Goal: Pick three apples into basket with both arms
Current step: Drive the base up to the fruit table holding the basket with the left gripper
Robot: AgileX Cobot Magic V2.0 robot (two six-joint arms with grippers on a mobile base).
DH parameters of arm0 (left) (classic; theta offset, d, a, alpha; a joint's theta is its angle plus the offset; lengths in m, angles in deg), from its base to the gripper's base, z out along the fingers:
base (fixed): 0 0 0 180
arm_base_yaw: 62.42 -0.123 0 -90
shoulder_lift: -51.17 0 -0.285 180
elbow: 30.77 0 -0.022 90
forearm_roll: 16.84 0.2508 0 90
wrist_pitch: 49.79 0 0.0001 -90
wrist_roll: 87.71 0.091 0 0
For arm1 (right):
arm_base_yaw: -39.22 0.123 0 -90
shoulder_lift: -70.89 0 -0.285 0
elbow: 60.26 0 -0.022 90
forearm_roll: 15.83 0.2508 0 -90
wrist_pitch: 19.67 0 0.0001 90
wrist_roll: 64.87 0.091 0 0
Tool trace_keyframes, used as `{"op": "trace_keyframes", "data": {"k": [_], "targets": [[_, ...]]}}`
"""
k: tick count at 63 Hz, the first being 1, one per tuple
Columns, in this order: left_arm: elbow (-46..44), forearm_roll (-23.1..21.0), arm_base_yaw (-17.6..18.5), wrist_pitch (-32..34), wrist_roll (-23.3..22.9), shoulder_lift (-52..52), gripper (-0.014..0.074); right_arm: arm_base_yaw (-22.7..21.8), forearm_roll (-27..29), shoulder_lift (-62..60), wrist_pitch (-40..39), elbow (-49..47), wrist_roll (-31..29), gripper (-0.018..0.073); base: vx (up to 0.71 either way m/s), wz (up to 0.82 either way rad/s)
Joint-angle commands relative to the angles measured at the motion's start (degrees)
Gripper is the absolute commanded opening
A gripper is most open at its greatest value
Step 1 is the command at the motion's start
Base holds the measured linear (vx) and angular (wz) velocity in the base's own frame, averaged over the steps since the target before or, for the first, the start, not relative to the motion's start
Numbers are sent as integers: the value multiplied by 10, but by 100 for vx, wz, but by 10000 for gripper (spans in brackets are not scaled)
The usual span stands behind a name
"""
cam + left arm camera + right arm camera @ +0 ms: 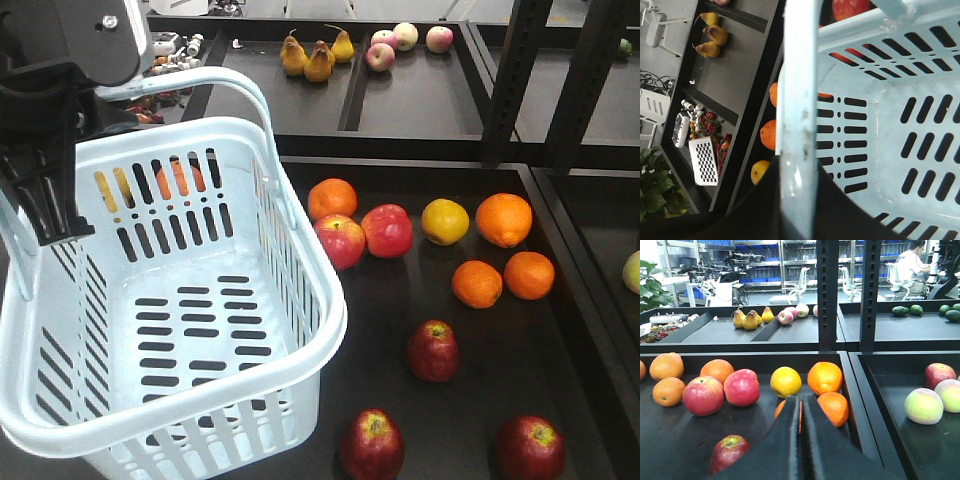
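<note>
The pale blue basket [200, 300] hangs tilted at the left over the black tray, with nothing inside it. My left gripper [55, 225] is shut on the basket's loop handle [799, 125], which runs straight between the jaws in the left wrist view. Three dark red apples lie on the tray to the basket's right: one in the middle [433, 350] and two at the front [372, 445] [529, 447]. My right gripper [800, 407] is shut and holds nothing. It hovers low over the tray, with one dark apple [729, 452] to its lower left. The front view does not show it.
Two brighter pink-red apples [362, 235], several oranges [503, 220] and a yellow citrus [445, 221] lie farther back. Black upright posts [520, 80] and a raised tray wall [855, 405] stand on the right. Pears [318, 55] sit on the rear shelf.
</note>
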Motion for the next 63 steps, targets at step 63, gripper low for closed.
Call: {"op": "trace_keyframes", "data": {"k": [63], "targets": [[-21,11,0,42,-9,15,-6,-2,-6,-7,-46,7,-1,-8,0,0]]}}
